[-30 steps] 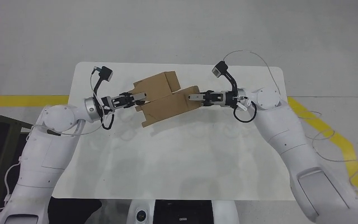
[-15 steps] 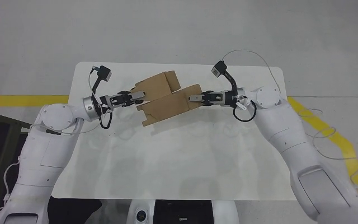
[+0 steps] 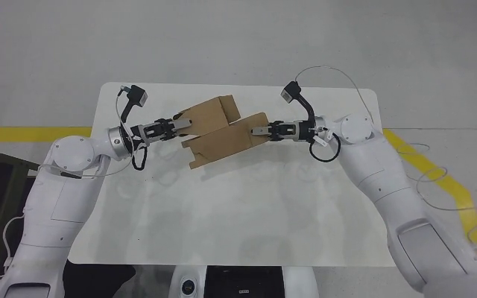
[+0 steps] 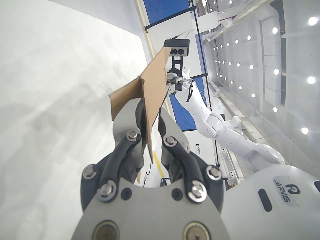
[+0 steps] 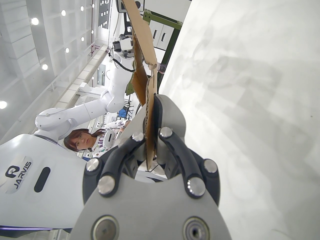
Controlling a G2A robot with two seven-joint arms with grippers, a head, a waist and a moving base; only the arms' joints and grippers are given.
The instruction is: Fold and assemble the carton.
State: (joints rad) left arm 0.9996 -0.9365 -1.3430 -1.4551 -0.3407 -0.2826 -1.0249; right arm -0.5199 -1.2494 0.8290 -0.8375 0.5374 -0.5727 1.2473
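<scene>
Cardboard carton (image 3: 218,138) hangs over my counter (image 3: 223,223), left jaws slightly open around one end, right jaws clenched on the other; my wrist views show each panel edge-on.

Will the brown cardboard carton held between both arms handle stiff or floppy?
Probably stiff: the brown corrugated cardboard carton spans between the left end effector and right end effector without visible sag. Likely light: an edge pinch holds it. Its folds may hinge if pushed.
</scene>
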